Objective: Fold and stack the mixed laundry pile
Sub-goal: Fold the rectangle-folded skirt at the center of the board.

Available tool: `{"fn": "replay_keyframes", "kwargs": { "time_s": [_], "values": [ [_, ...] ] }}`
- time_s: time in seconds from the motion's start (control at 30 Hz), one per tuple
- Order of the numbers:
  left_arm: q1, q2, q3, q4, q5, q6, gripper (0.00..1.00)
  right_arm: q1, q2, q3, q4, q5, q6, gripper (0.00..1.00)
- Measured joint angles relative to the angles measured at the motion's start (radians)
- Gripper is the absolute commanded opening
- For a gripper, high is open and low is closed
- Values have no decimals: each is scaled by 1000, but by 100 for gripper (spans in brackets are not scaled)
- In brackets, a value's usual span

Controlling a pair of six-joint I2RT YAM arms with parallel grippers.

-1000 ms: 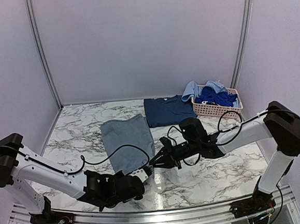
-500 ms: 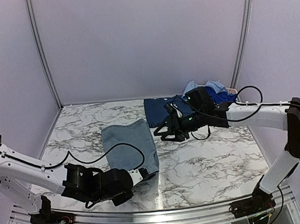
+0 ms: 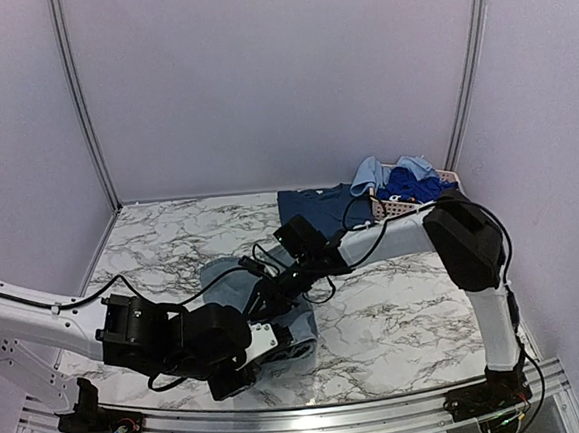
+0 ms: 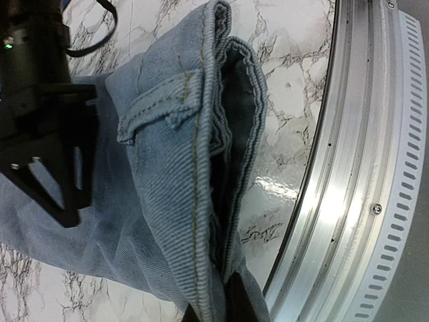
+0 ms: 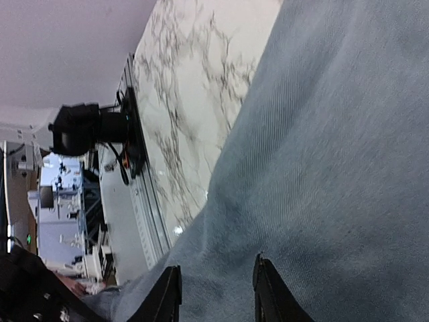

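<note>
While your left end effector is clamping the doubled hem of the light-blue denim piece, your right end effector is hanging partly open over its cloth, on the desk well apart from the pink basket.

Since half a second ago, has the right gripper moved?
Yes: the right gripper swung left and nearer, away from the pink basket, onto the denim piece.
</note>
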Motion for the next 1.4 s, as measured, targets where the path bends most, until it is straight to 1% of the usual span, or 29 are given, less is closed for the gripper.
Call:
{"fn": "replay_keyframes", "kwargs": {
  "time_s": [0.13, 0.27, 0.4, 0.5, 0.57, 0.67, 0.8, 0.9, 1.03, 1.17, 1.27, 1.4],
  "values": [
    [8, -16, 27, -51, 7, 7, 0, 53, 51, -74, 26, -55, -16, 32],
    [40, -26, 75, -90, 20, 27, 0, 98, 42, -143, 51, -117, -31, 35],
    [93, -46, 103, -129, 50, 66, 0, 141, -3, -210, 95, -140, -21, 41],
    [127, -57, 113, -145, 76, 95, 0, 163, -34, -241, 118, -156, -4, 49],
    [142, -61, 123, -156, 98, 111, 0, 160, -46, -239, 108, -156, -5, 52],
    [151, -62, 137, -156, 140, 129, 0, 131, -58, -197, 30, -146, -40, 56],
    [152, -62, 138, -159, 188, 150, 0, 31, -58, -49, -116, -107, -131, 57],
    [155, -61, 138, -160, 207, 161, 0, -64, -58, 73, -209, -47, -206, 57],
    [185, -56, 138, -160, 240, 173, 0, -150, -54, 174, -299, 43, -269, 55],
    [225, -35, 143, -161, 261, 188, 0, -169, 8, 263, -355, 110, -304, 55],
    [262, -14, 158, -164, 268, 208, 0, -163, 91, 335, -384, 144, -334, 54],
    [328, 21, 192, -166, 277, 236, 0, -163, 198, 393, -414, 151, -375, 46]
  ]
}}
